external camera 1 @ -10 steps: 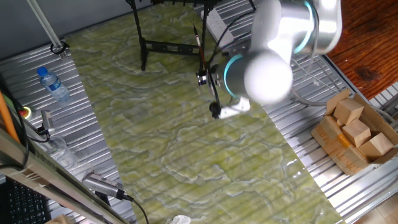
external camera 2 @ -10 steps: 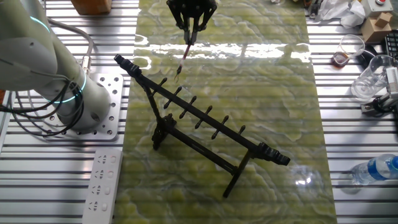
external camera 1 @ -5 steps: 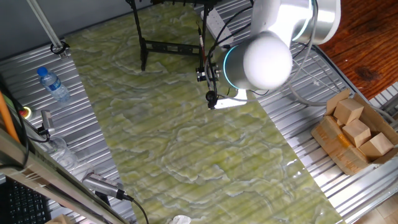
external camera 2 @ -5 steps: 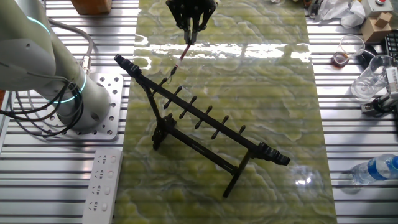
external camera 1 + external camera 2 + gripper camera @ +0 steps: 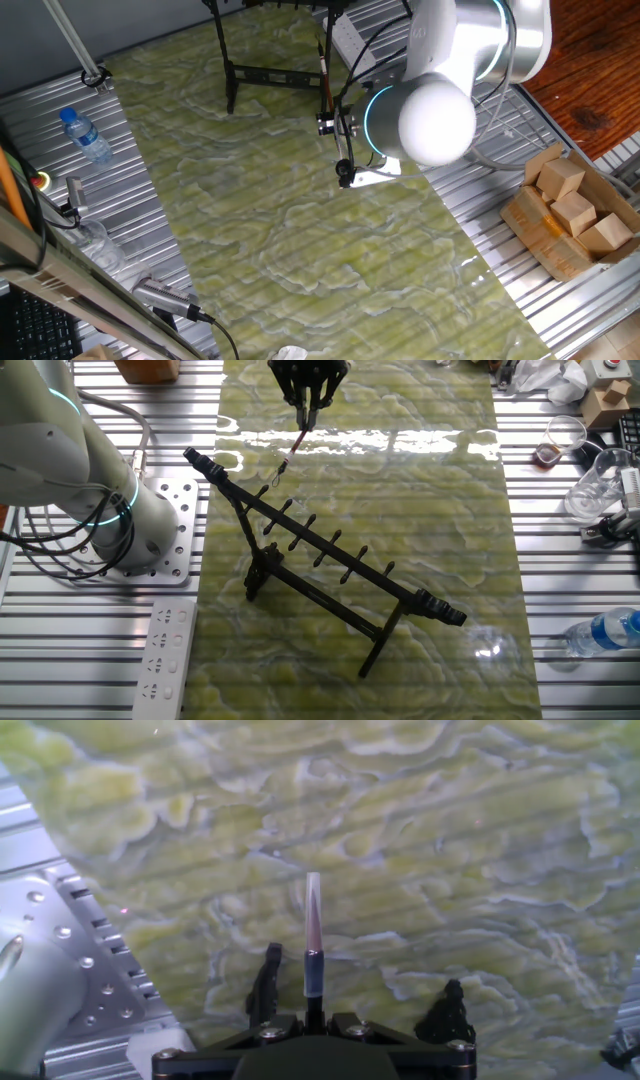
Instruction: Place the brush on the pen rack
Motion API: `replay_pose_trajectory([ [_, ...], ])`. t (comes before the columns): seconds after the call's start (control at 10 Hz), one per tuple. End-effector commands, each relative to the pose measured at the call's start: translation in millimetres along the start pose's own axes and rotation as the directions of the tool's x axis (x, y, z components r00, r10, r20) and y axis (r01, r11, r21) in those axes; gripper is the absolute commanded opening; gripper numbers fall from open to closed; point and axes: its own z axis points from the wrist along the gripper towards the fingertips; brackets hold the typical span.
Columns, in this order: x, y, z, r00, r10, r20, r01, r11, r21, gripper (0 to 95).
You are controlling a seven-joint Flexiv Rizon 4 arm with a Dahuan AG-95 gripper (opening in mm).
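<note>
The gripper (image 5: pixel 306 402) pinches the brush (image 5: pixel 289 454) by its upper part, the 2 fingers pressed against the handle. In the other fixed view the brush hangs tilted, its long axis running down and to the left, the low end just above the upper end of the pen rack (image 5: pixel 320 550). Whether it touches the crossbar is hard to tell. In the hand view the brush (image 5: pixel 312 940) points straight away over the green marbled mat (image 5: pixel 470 870).
</note>
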Motion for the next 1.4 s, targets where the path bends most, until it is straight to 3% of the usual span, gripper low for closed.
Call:
replay_pose_trajectory([
  [0.1,2.3,1.2,1.9,1.0,-0.003,0.027,0.003,1.0,-0.005,0.0],
  [0.4,2.3,1.2,1.9,1.0,0.0,0.025,0.0,1.0,-0.015,0.0],
  [0.6,6.4,0.9,-4.1,0.999,-0.025,-0.02,0.025,1.0,-0.017,0.0],
  [1.4,22.9,-3.0,-16.0,0.995,-0.064,-0.077,0.061,0.997,-0.043,0.0],
])
